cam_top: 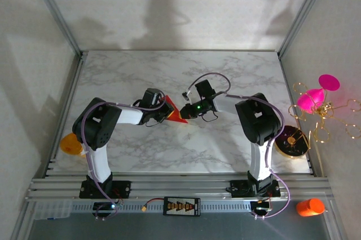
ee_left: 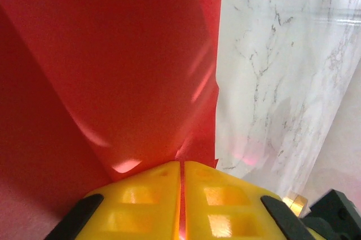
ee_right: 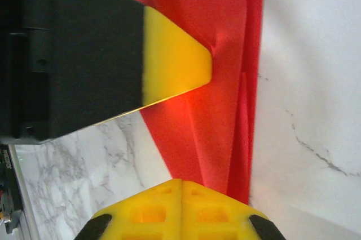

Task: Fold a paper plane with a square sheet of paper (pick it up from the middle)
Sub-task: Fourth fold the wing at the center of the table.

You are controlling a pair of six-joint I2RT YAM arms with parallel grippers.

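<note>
We see our right gripper [ee_right: 181,182] at the bottom centre, its yellow fingers pressed flat together. The folded red sheet of paper [ee_right: 225,82] runs from the top centre down to those fingertips. Whether it sits between them, we cannot tell. From the left, the left gripper's finger [ee_right: 169,65], black with a yellow tip, lies across the paper. The white marble table [ee_right: 316,82] shows at right and lower left.

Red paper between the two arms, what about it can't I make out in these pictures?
Top external: the red paper is tiny and both sets of jaws cover its ends, so its folds are unreadable.
Left wrist: its outline runs off the top and left edges.
Right wrist: the left jaws hide its upper left; the frame cuts its top.
</note>
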